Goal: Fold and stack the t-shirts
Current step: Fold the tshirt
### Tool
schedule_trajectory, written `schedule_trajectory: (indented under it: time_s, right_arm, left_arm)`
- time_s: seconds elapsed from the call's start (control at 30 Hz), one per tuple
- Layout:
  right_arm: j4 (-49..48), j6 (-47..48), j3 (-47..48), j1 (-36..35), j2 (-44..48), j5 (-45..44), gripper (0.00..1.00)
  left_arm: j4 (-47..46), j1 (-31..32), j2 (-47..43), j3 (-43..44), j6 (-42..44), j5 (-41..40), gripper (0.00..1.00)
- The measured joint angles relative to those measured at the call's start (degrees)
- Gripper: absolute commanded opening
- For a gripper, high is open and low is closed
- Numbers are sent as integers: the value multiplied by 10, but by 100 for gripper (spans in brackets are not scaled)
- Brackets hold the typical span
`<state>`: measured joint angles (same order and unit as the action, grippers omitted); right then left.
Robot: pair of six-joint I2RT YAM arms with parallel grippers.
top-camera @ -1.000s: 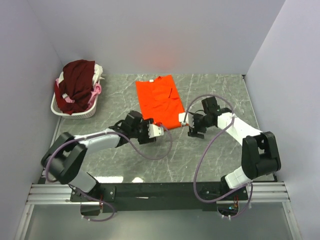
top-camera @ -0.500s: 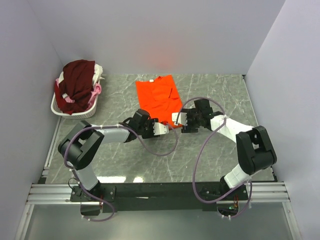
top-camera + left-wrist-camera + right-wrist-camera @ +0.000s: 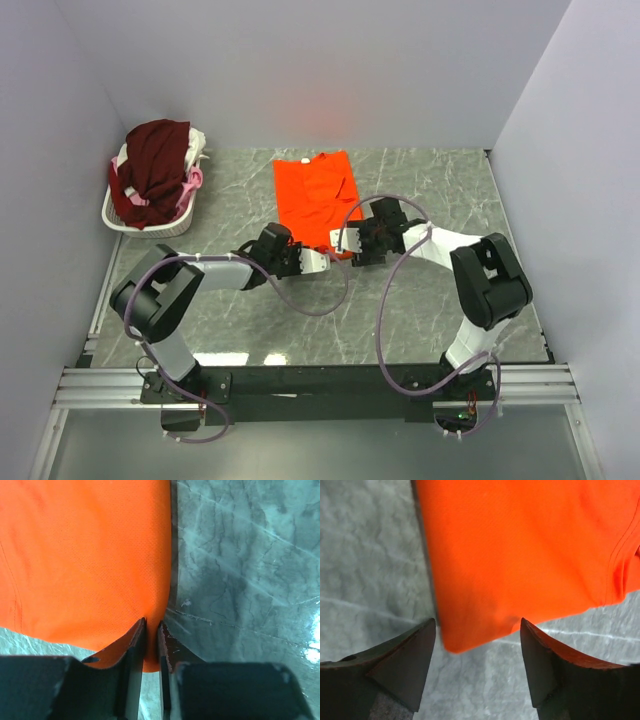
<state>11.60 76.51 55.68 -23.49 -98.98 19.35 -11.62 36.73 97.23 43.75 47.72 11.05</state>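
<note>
The orange t-shirt (image 3: 318,195) lies flat in a long folded strip on the table, running away from me. My left gripper (image 3: 320,259) is at its near left corner. In the left wrist view the gripper (image 3: 151,632) is shut on a pinch of the orange t-shirt (image 3: 85,555) at its hem. My right gripper (image 3: 346,243) is at the near right corner. In the right wrist view it (image 3: 477,635) is open, and its fingers straddle the corner of the orange t-shirt (image 3: 520,545) without touching it. A dark maroon t-shirt (image 3: 150,165), a pink one (image 3: 190,182) and a white one (image 3: 196,140) are piled in the basket.
The white wire basket (image 3: 150,222) stands at the far left against the left wall. Grey walls close the table on the left, back and right. Both arms' cables loop over the marble surface (image 3: 430,200) near the grippers.
Both grippers moved down to the orange shirt's near edge. The right gripper travelled left to the right corner. The left gripper closed and its jaws now pinch the left corner.
</note>
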Motion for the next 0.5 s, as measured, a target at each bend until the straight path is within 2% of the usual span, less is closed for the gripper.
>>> schedule_trajectory:
  time_s: [0.1,0.2,0.27,0.3,0.33,0.4,0.5]
  right_arm:
    - [-8,-4,13,-11,-17,-13,66]
    - [-9,-12,29,-18,-34,-26,49]
    - [-7,-21,41,-21,-47,-34,31]
    - [-7,-26,46,-21,-54,-38,16]
    - [-6,-26,48,-22,-57,-40,11]
    - [-1,-34,52,-22,-62,-43,2]
    - [15,-37,54,-22,-58,-42,0]
  left_arm:
    - [3,-3,-2,0,-2,6,20]
    - [4,-9,-8,-3,-5,14,14]
    - [6,-15,-16,-5,-8,22,9]
    - [7,-18,-21,-5,-9,27,7]
    - [7,-20,-25,-5,-10,30,2]
    - [10,-25,-34,-5,-11,41,1]
    - [25,-29,-48,-5,-15,61,1]
